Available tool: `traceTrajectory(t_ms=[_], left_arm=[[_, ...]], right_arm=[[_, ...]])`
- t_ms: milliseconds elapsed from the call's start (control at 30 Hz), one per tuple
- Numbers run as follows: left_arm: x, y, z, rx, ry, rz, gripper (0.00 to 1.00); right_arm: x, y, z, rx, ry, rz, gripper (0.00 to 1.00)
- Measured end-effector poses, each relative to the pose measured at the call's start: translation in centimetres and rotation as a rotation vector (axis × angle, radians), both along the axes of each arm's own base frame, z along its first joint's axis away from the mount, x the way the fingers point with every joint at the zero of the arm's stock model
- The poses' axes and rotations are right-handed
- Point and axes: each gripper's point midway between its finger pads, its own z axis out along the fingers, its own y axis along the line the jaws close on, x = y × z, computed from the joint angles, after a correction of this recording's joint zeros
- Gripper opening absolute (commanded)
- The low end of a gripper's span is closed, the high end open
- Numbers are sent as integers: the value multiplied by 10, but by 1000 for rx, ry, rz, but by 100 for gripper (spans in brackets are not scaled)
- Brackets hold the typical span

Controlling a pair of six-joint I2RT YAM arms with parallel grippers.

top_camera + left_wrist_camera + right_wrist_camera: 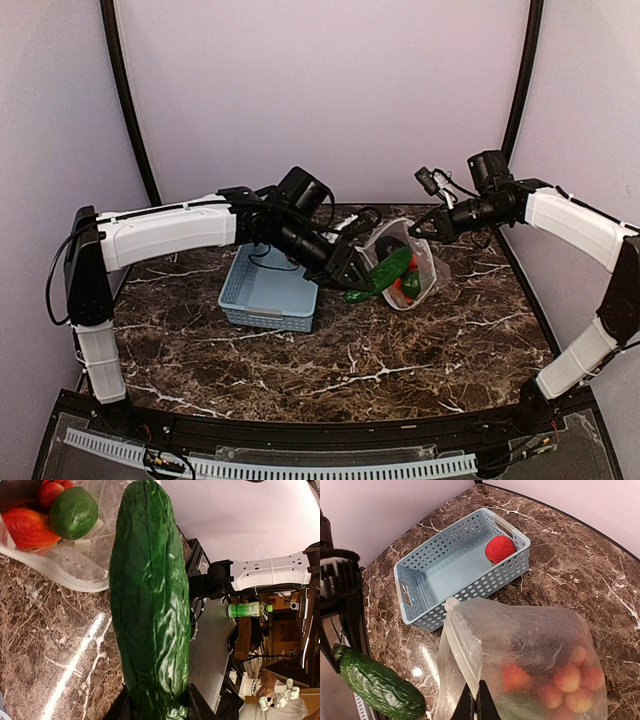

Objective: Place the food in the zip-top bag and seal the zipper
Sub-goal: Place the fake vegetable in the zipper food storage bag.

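One cucumber (150, 600), one bag (535, 630), one basket (490, 582)

Readable text: we find none in any of the three views.
Green bottle (244, 610) in the room behind the table: too small and blurred for us to tell any print on it.
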Motion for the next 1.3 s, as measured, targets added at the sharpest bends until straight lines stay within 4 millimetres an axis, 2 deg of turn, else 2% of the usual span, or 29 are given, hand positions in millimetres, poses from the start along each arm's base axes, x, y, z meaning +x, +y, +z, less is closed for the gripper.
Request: traceTrajectory(t_ms=[167,333,533,667,1033,1300], left_arm=[[-3,2,-19,53,51,-5,16],[4,-4,-34,77,87,31,15],[31,-35,-46,33,137,120,13],[47,-46,-54,20,166,204,14],[93,-83,-48,-110,209,381,12],[110,-104,-73,-157,303,463,14]], right_arm=[[0,0,0,1,0,1,0],[-3,2,1,15,7,16,0],[-9,6,3,42,19,48,0],[-12,7,5,51,18,66,0],[-20,11,12,70,4,96,0],[-26,16,11,70,12,118,0]])
